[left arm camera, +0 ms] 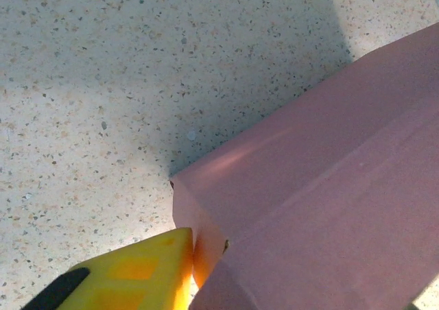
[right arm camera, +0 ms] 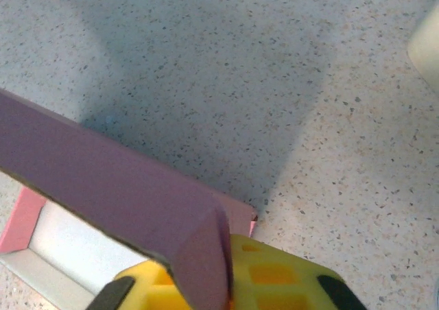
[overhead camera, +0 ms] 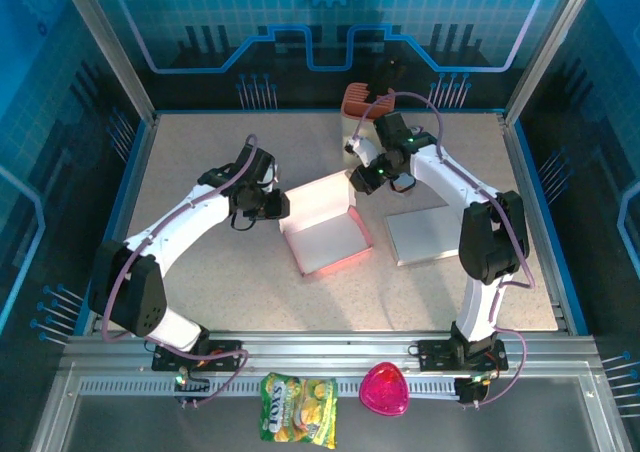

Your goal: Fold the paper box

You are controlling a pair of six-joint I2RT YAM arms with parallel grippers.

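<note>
1. Box [overhead camera: 328, 234] sits mid-frame in the top view, long axis running left to right, back flap [overhead camera: 322, 197] raised.
2. Right gripper [overhead camera: 365, 179] is pinched on the flap's upper-right corner.
3. Left gripper [overhead camera: 278, 205] is at the box's left corner; its grip cannot be told.

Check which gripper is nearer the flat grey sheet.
Right. The right gripper is at the pink box's far-right corner, close to the grey sheet; the left gripper is at the box's far-left corner, across the box.
</note>
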